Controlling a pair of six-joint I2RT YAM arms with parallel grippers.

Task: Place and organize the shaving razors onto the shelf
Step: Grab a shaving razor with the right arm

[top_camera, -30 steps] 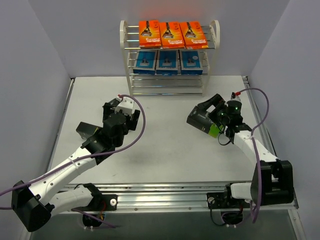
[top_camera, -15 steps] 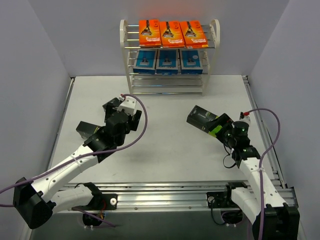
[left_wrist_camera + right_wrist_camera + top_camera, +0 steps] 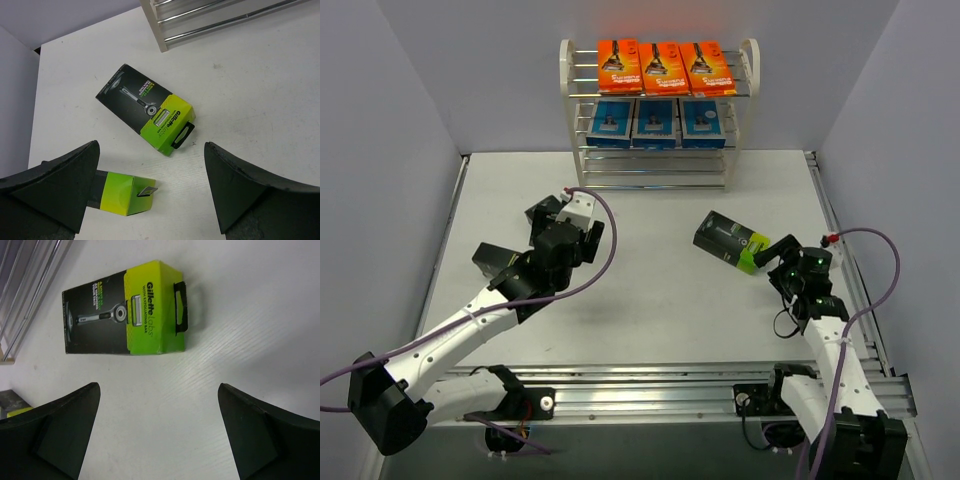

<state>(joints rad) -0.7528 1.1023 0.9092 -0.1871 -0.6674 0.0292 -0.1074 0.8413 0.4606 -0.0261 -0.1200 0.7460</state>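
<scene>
Pale grey walls close round a white counter, and the shelf stands at its 12 o'clock edge. Three orange cards stand side by side, face out, on the top tier. Three blue packs fill the tier below in the same way. That is one kind per row, so the bare rods lower down look reserved for the black-and-green boxes.

All three of those boxes lie on the counter. One box lies flat and face up at about 3 o'clock, well short of the shelf. The right pincer hovers just to the right of it with jaws spread wide and nothing between them. The box sits at its 12 o'clock with the hang tab at the green end. The wide spread suits a box this broad.

At about 9 o'clock the left pincer is likewise fully spread and empty. It is poised over a second box, which lies face up and skewed. A third box lies at the pincer's 7 o'clock, partly hidden behind one finger.

I judge the task two thirds done. Each arm appears lined up on the box nearest its own side.
</scene>
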